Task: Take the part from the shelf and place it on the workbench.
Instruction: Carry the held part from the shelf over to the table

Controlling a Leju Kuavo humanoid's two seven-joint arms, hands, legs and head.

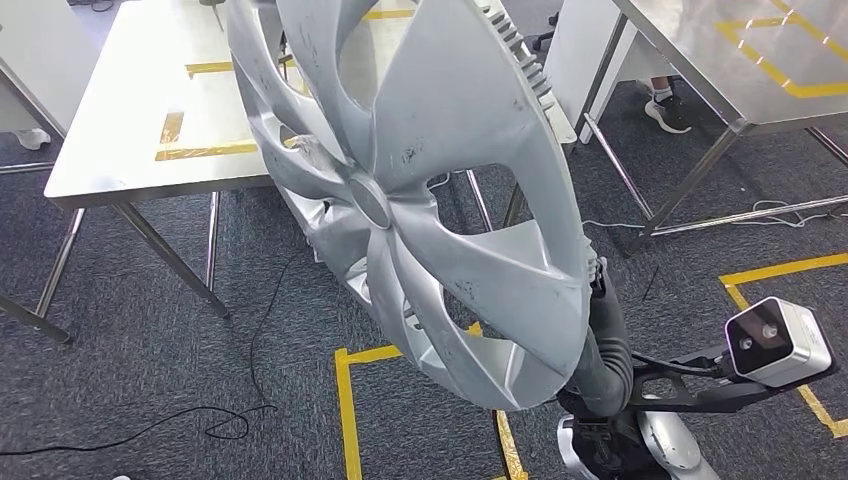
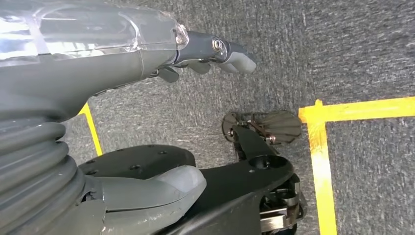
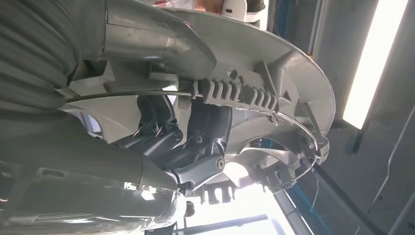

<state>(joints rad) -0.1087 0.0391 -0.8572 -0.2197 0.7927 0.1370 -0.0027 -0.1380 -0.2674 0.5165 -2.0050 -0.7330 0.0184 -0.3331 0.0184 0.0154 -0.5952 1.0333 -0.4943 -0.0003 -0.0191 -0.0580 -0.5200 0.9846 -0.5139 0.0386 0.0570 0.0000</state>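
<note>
Silver steel marks the workbench (image 1: pixel 130 150) at far left, its top striped with yellow tape, standing on dark carpet where a black cable (image 1: pixel 235 400) trails. The robot's left hand (image 2: pixel 210 54) hangs low over the floor, fingers loosely extended and holding nothing. Centre frame, the part (image 1: pixel 420 200), a scuffed silver wheel cover, is carried tilted on edge in mid-air, near the camera and not yet over the bench. At near right, the right hand (image 3: pixel 186 147) grips the cover's rim from behind, thumb on one face and dark fingers hooked inside by the ribbed clips. A second table (image 1: pixel 760 70) stands far right, a person's shoe (image 1: pixel 668 112) beside its leg. Held at one rim point only, the broad cover could swing or slip, or strike the bench edge on approach.
</note>
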